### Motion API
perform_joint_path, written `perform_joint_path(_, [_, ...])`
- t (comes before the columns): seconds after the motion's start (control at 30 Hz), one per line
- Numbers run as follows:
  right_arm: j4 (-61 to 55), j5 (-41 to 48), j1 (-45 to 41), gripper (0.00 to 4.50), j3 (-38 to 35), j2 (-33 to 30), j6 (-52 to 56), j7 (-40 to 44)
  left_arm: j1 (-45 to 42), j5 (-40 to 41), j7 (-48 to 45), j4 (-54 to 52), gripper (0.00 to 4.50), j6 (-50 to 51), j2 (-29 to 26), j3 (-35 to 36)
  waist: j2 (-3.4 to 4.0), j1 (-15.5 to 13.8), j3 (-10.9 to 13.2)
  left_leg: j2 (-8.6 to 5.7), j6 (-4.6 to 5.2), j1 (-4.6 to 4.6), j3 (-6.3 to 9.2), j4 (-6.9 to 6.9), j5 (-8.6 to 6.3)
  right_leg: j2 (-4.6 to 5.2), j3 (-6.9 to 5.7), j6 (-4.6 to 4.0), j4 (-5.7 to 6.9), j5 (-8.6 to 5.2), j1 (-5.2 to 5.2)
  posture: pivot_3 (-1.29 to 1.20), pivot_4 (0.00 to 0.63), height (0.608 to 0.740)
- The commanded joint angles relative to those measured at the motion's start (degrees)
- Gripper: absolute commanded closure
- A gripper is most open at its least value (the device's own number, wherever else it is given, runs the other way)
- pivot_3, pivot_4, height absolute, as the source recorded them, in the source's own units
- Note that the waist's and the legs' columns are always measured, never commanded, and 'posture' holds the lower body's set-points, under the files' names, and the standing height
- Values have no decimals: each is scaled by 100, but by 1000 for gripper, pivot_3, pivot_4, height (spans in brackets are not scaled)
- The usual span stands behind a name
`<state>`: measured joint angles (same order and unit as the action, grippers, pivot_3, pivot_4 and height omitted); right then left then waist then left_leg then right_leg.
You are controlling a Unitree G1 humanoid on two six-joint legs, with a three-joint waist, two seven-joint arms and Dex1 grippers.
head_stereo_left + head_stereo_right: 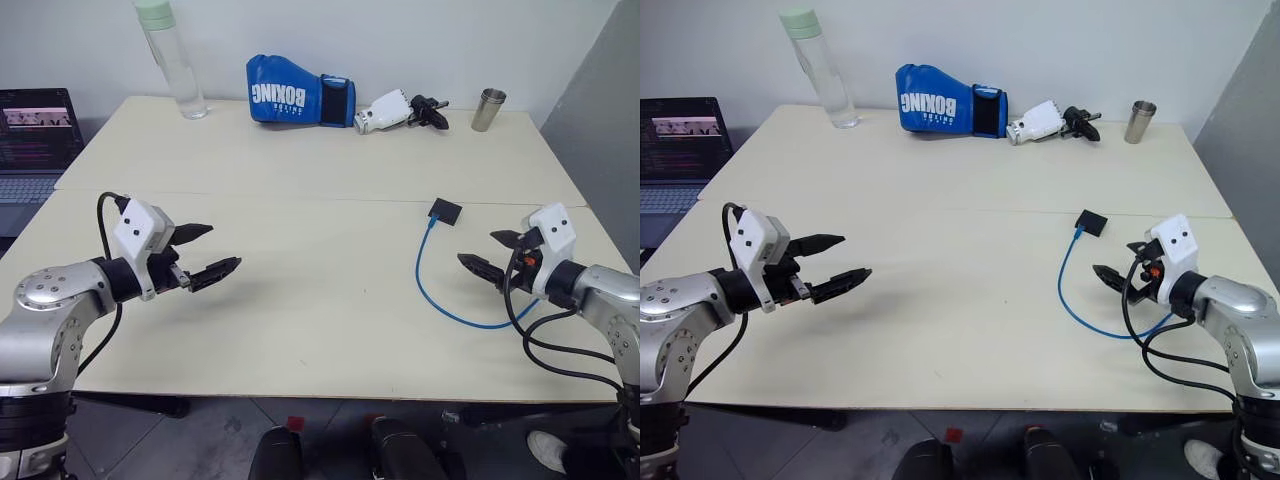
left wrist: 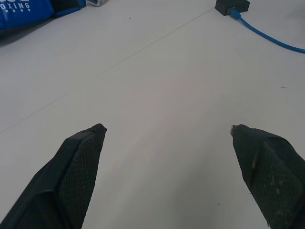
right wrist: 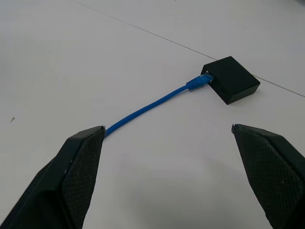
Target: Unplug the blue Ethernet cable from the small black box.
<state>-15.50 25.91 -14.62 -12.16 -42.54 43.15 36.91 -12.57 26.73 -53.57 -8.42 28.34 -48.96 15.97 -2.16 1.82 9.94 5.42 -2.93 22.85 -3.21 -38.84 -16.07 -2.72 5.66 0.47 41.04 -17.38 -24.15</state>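
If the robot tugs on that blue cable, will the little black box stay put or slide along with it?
The black box looks small, flat and probably light, lying loose on the smooth table, so it would likely slide. The blue cable lies in a loose curve, so it seems floppy; slack would probably straighten first. Holding the box down would likely help.

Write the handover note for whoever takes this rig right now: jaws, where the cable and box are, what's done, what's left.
Left gripper: jaws open, holding nothing, over bare table on the robot's left, far from the job's things.
Right gripper: jaws open, holding nothing, just right of the cable's curve, aimed toward the box.
Small black box: flat on the table's right half, beyond the right gripper.
Blue Ethernet cable: one plug seated in the box's near edge; the cord curves toward the robot and runs under the right arm.
Done: nothing; cable still plugged in.
Left: grip the cable at the plug, steady the box, pull the plug out.
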Motion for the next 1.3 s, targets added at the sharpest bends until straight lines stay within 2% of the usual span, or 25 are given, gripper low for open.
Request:
perform_joint_path(0.03, [-261,18,0,0,-211,-114,-28,-41,-58,95,-112,-54,18,-90,-55,81,0,0,0,0,0,0,0,0,0,0,0,0,0,0,0,0,150,740])
perform_joint_path(0.47, [-320,21,-69,0,-101,-24,20,-184,-122,67,-33,-141,18,-9,-77,112,0,0,0,0,0,0,0,0,0,0,-1,0,0,0,0,0,150,740])
perform_joint_path(0.83, [-711,121,-79,0,-105,228,295,-518,-769,284,-373,-35,18,-107,78,-143,0,-4,0,-1,0,2,0,0,0,0,0,0,-1,0,0,0,150,740])
perform_joint_path(1.03, [-665,-92,-493,0,289,1060,553,-1417,-1124,772,-1152,-307,18,231,82,-709,0,2,0,-1,-1,2,2,-2,1,-3,0,1,2,0,-1,0,150,740])
perform_joint_path(1.2, [280,-870,-1143,0,561,2212,295,-2834,-1843,694,-1570,-57,18,157,233,-1279,2,3,0,0,-2,4,7,-5,1,-8,-2,0,4,1,-1,0,150,740])
perform_joint_path(1.3, [937,-1312,-1458,0,653,2619,-72,-3395,-2164,603,-1764,130,18,70,330,-1519,3,7,0,-3,-7,8,5,-3,4,-6,0,0,2,1,-4,0,150,740])
